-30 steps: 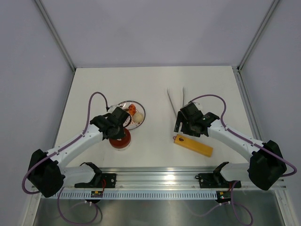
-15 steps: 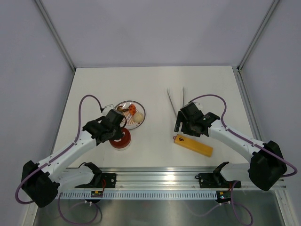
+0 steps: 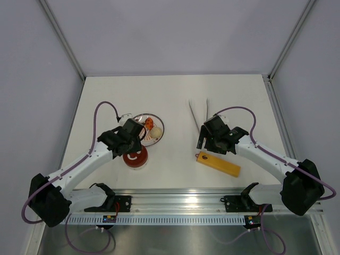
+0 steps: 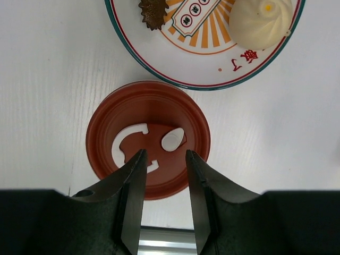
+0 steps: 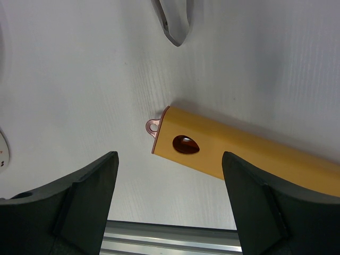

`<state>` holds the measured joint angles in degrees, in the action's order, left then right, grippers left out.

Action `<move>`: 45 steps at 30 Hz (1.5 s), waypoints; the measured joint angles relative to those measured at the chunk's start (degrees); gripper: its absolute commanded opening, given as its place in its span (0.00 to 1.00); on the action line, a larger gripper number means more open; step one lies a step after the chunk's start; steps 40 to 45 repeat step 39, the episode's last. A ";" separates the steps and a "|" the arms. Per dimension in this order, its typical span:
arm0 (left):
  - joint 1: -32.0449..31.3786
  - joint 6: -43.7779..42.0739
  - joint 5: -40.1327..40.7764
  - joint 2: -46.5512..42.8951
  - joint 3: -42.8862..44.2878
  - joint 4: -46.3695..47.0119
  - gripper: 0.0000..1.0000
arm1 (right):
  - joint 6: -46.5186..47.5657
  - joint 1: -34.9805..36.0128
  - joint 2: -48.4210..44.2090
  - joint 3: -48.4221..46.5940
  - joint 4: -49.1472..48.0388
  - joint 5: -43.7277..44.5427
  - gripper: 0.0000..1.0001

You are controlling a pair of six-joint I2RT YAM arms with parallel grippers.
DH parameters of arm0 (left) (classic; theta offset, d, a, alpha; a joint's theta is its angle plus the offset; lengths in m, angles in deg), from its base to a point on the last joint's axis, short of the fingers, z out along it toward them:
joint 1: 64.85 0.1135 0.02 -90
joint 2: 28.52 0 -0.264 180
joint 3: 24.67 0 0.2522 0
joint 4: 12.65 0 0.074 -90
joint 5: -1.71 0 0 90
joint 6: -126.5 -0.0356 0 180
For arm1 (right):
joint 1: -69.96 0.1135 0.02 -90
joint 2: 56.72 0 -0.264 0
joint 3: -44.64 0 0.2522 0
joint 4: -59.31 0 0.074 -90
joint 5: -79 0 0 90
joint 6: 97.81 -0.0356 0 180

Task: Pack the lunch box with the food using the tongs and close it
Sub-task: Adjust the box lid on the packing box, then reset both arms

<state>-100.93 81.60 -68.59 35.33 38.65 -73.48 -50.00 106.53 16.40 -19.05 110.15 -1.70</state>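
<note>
While grey walls (image 3: pixel 159 32) box in the white table (image 3: pixel 175 95), left gripper (image 4: pixel 166 159) over the lid (image 4: pixel 154 114) and right gripper (image 5: pixel 169 159) both hang open.

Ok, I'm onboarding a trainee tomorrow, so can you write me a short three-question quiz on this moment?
1. True or false: the right gripper is holding the tongs.
2. In a few words: where does the cream-white bun lie?
3. Which thing does the left gripper hover over? A the tongs, B the red lid, C the bun.

Key: 1 false, it is open and empty. 2 on the plate. 3 B.
</note>
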 measured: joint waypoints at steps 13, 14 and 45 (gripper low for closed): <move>0.35 6.01 -1.20 0.90 -5.57 2.67 0.40 | 0.00 0.00 -0.74 0.02 0.00 0.02 0.86; 0.33 5.97 -0.94 -0.11 -5.51 1.44 0.40 | 0.00 0.00 -0.74 0.02 0.02 0.00 0.86; 0.33 -13.00 2.32 -12.66 16.24 -0.46 0.99 | -0.11 0.00 -7.65 -8.11 11.47 14.75 1.00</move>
